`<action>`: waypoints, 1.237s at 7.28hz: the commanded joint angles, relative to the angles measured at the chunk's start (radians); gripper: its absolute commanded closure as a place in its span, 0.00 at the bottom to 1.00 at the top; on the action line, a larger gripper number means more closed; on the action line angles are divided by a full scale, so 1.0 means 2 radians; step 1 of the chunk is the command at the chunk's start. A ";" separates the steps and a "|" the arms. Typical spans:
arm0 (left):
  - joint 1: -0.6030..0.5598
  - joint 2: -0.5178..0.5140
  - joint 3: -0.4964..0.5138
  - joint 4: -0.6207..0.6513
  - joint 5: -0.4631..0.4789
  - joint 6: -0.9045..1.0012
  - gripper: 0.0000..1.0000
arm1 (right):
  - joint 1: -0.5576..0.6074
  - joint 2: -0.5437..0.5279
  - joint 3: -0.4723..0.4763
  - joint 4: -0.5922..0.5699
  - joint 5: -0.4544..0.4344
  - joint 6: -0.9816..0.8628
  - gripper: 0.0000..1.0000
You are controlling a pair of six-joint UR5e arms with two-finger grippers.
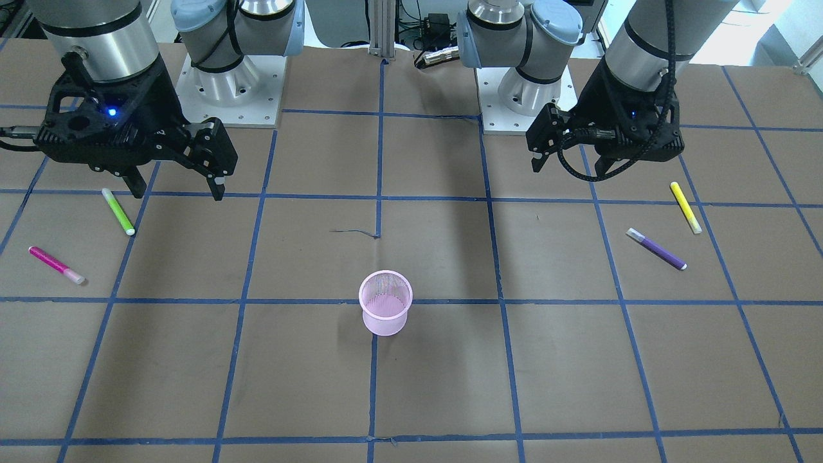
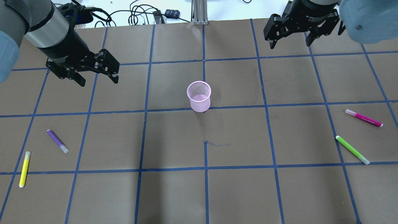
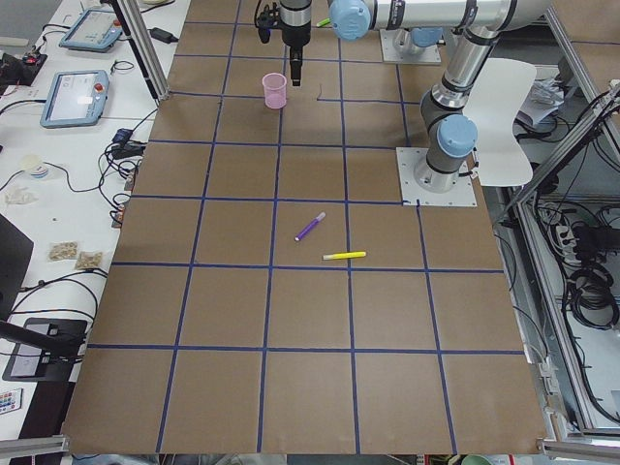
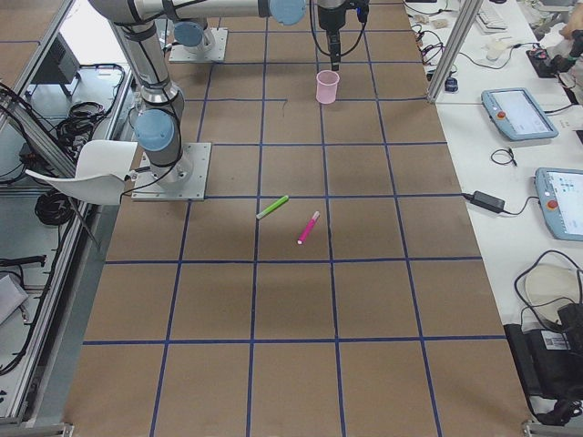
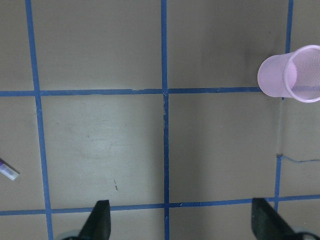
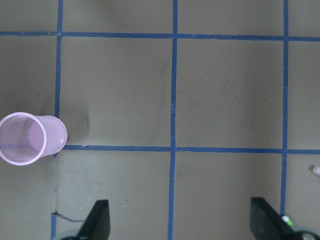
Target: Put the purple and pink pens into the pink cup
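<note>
The pink mesh cup [image 2: 199, 96] stands upright near the table's middle; it also shows in the front view [image 1: 385, 302]. The purple pen [image 2: 57, 141] lies flat on the left side, on the right in the front view [image 1: 656, 249]. The pink pen [image 2: 363, 118] lies flat on the right side, on the left in the front view [image 1: 56, 265]. My left gripper [image 2: 99, 82] hovers open and empty, left of the cup and short of the purple pen. My right gripper [image 2: 290, 45] hovers open and empty on the right, short of the pink pen. The left wrist view shows the cup [image 5: 292, 75] and the purple pen's cap [image 5: 7, 171].
A yellow pen [image 2: 24, 169] lies near the purple pen at the left edge. A green pen [image 2: 352, 150] lies near the pink pen on the right. Blue tape lines grid the brown table. The arm bases [image 1: 228, 83] stand at the robot's side of the table.
</note>
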 commanded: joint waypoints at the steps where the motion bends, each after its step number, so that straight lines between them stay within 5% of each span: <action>1: -0.002 0.013 -0.004 -0.005 0.012 0.003 0.00 | -0.055 0.001 0.000 0.004 0.013 -0.172 0.00; 4: -0.004 0.015 -0.007 -0.004 0.062 0.018 0.00 | -0.139 0.001 0.001 0.019 0.043 -0.372 0.01; 9: 0.015 0.001 -0.022 0.011 0.064 0.026 0.00 | -0.234 0.001 0.048 0.031 0.070 -0.721 0.04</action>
